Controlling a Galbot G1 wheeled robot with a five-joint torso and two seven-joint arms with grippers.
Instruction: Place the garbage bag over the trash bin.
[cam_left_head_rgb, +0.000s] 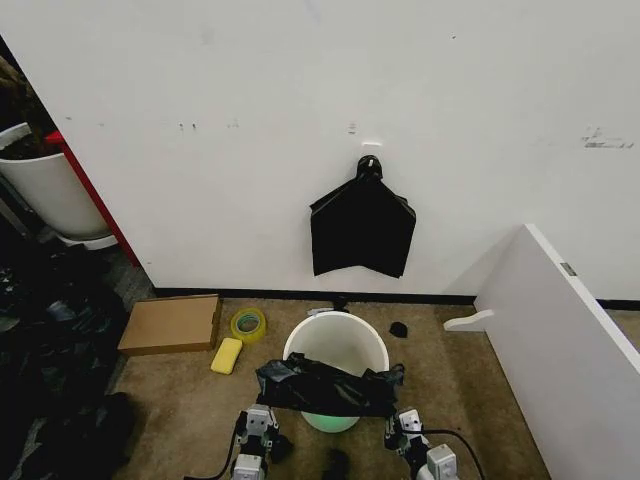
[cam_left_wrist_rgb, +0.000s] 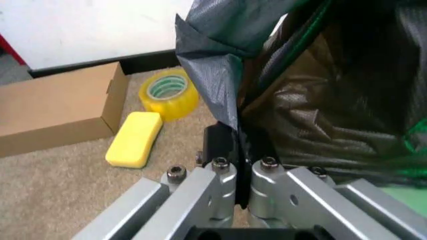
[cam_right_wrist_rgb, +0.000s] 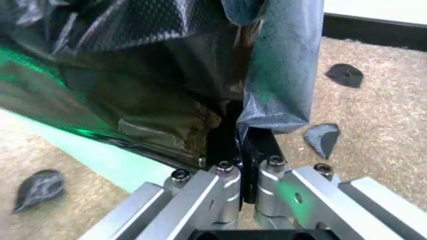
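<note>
At the near edge of the head view, both grippers sit low, one on each side of the trash bin (cam_left_head_rgb: 336, 345). Left gripper (cam_left_head_rgb: 262, 420) has its fingers pinched together on the left edge of the garbage bag (cam_left_head_rgb: 328, 389); left wrist view shows the black film caught between the closed pads at the left gripper (cam_left_wrist_rgb: 235, 150). Right gripper (cam_left_head_rgb: 403, 424) does the same on the bag's right edge, and right wrist view has the film clamped tight at the right gripper (cam_right_wrist_rgb: 240, 142).

Bag hangs stretched between the two, draped across the near part of the bin's rim, crinkled and bunched. Far half of the bin mouth is uncovered, white inside visible. Bin stands on brown carpet close to the white wall.

Around it:
- yellow sponge (cam_left_head_rgb: 227, 355) on the floor left of the bin, yellow tape roll (cam_left_head_rgb: 248, 324) just behind it
- flat cardboard box (cam_left_head_rgb: 172, 323) farther left, against the baseboard
- small black scrap (cam_left_head_rgb: 398, 329) on the carpet right of the bin; two more scraps near the right gripper in its wrist view
- black bundle (cam_left_head_rgb: 361, 230) hanging on the wall above the bin
- white panel (cam_left_head_rgb: 560, 350) leaning in at right, close to the right arm's side
- larger white tub (cam_left_head_rgb: 50, 190) far left
</note>
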